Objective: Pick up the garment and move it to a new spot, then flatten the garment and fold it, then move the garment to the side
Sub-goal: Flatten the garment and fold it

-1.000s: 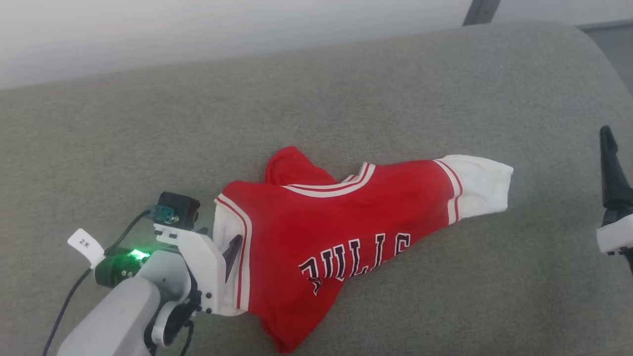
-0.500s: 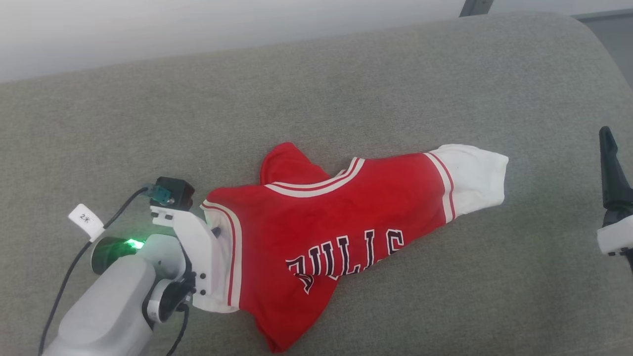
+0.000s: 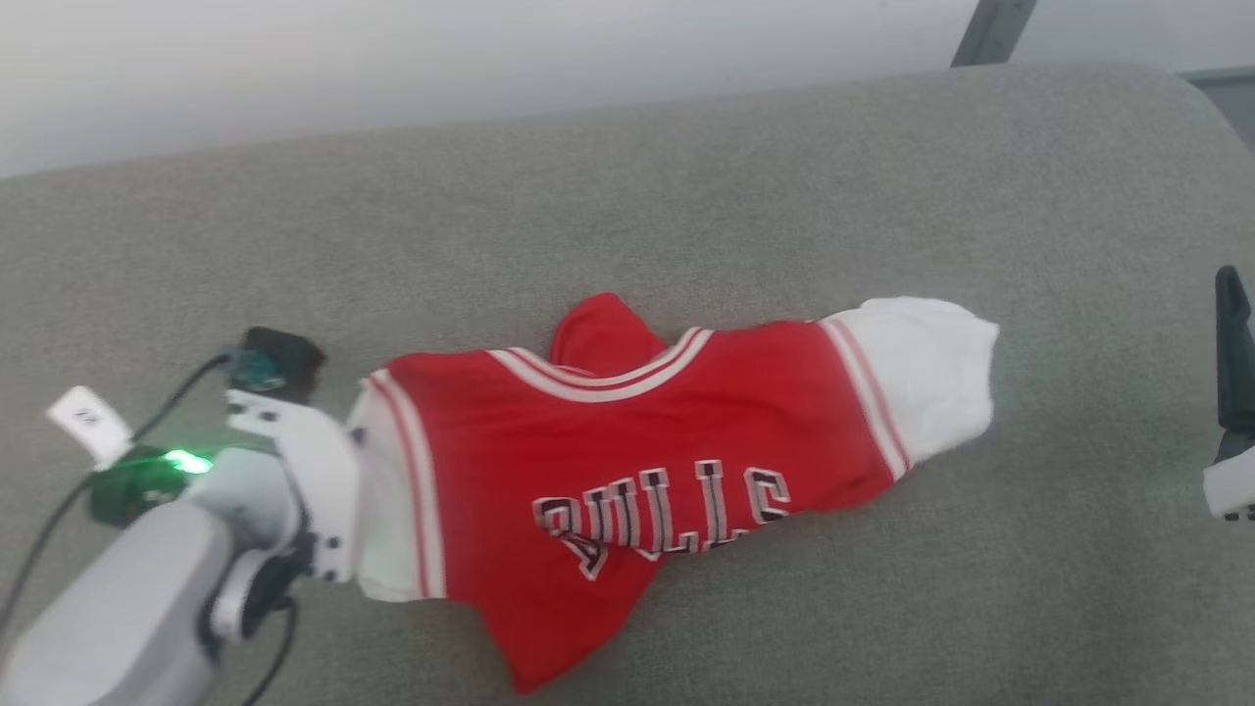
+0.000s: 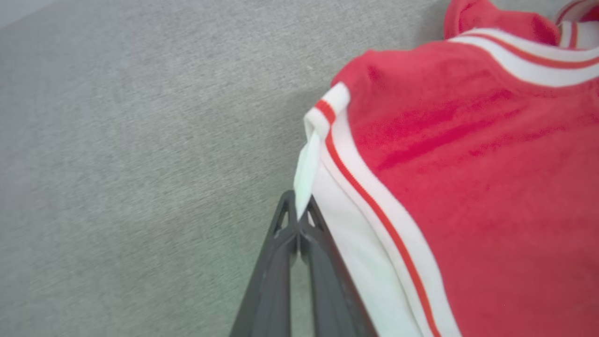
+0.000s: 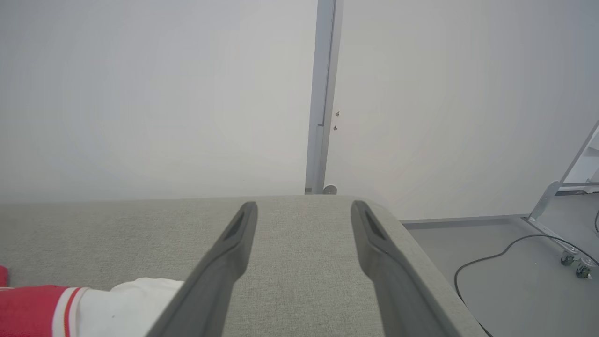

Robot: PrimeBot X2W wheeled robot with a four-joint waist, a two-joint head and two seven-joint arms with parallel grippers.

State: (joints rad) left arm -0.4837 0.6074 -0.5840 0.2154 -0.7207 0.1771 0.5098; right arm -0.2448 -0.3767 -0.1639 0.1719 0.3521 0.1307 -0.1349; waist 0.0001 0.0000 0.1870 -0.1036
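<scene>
The garment [image 3: 627, 441], a small red jersey with white sleeves, striped trim and dark "BULLS" lettering, lies rumpled across the grey cushion. My left gripper [image 4: 297, 213] is shut on the edge of its white sleeve [image 4: 306, 173], which is pulled up into a peak between the fingertips. In the head view the left wrist [image 3: 304, 480] sits against that sleeve at the left, hiding the fingers. My right gripper [image 5: 304, 208] stands open with nothing between its fingers, off the garment's other white sleeve [image 5: 135, 304]; one dark finger [image 3: 1233, 353] shows at the head view's right edge.
The grey upholstered surface [image 3: 686, 196] stretches wide around the garment and rounds off at its far right corner [image 5: 374, 206]. Behind it stands a pale wall with a metal post [image 5: 323, 93]. A cable [image 5: 505, 257] and a wheeled frame [image 5: 561, 210] sit on the floor at the right.
My left gripper has shut on the white sleeve and drawn it leftward, stretching the garment out. The head camera has also shifted. The right gripper keeps its place.
</scene>
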